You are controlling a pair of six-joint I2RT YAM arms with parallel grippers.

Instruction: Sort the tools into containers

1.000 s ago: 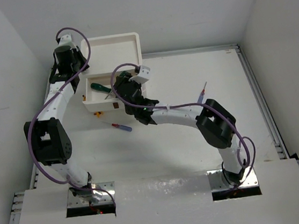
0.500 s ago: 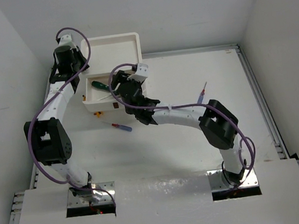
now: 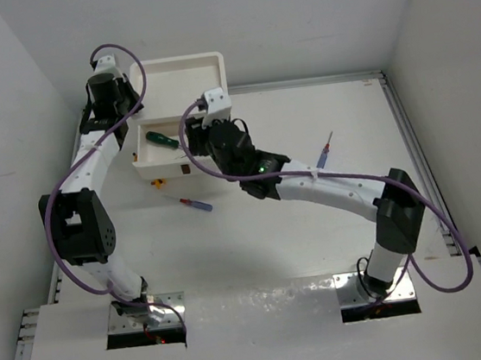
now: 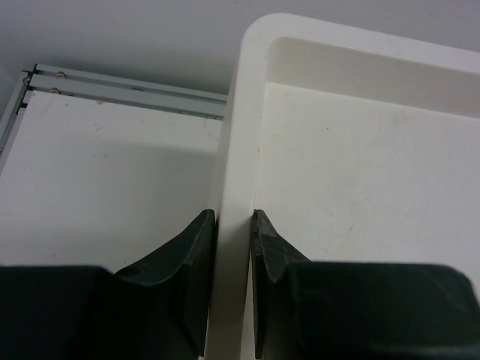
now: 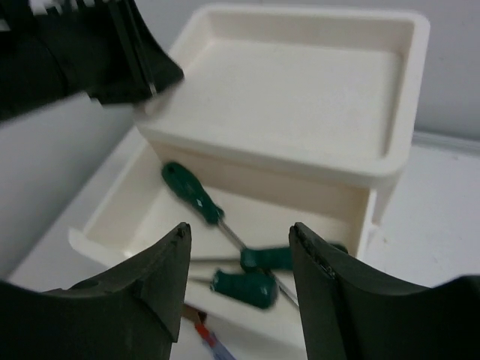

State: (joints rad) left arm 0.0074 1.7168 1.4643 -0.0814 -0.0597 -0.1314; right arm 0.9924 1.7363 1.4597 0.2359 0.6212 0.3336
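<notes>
Table [image 3: 318, 249]: right claw [image 5: 240, 232] apart over drawer [image 5: 105, 225] of green screwdrivers [image 5: 193, 196]; left claw [image 4: 233, 225] clamps box [image 4: 247, 112]

White table [image 3: 317, 241] bears the drawer unit [image 3: 179, 83], a blue-red screwdriver [image 3: 196, 203], a second screwdriver [image 3: 325, 149] apart

The right pincer [image 5: 238, 232] hides the drawer [image 5: 127, 202] front, and the blurred blue-and-red screwdriver [image 5: 208, 337] is cut off below.
</notes>
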